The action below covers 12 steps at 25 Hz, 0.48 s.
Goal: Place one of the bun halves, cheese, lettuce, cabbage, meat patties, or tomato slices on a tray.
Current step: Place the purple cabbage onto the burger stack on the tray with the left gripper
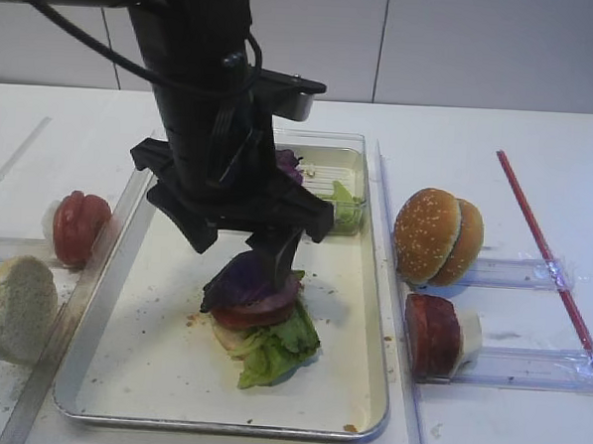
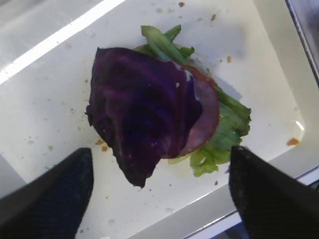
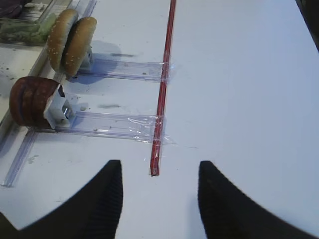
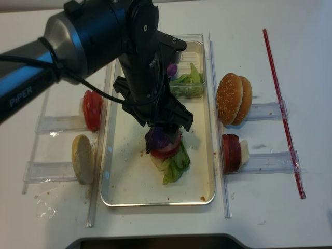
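Purple cabbage tops the stack beneath the wide-open, empty left tool on the arm lettered PIPER

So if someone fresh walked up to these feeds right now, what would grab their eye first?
The big black left gripper, jaws wide open, hanging right over the stack in the middle of the tray. That stack is topped by the dark purple cabbage, draped over a red slice and the lettuce. Next, the sesame bun halves standing on edge in a clear holder to the tray's right.
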### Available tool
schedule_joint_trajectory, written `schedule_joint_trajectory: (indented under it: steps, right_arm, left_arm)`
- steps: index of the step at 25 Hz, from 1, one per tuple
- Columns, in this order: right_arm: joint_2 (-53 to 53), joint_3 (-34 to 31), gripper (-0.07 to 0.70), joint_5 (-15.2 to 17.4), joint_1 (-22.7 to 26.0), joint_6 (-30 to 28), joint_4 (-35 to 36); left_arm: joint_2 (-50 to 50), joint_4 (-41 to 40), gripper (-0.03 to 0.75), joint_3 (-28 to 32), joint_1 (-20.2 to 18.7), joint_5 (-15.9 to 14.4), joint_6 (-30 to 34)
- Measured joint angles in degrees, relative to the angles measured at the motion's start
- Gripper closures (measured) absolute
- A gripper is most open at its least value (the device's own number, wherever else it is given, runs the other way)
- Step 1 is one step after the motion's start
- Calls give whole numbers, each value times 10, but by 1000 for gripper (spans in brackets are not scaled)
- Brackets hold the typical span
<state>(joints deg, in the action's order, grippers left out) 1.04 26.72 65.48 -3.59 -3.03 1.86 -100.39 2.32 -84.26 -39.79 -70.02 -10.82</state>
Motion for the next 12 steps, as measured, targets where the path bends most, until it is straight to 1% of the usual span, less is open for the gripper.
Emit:
schedule_joint_trajectory:
  steps: [6, 12]
  right_arm:
    - [0, 0, 249, 0, 0, 0, 0]
    - [0, 0, 249, 0, 0, 0, 0]
  left_arm:
    - [0, 0, 186, -31, 0, -3, -2]
    - [0, 8, 186, -38, 0, -4, -3]
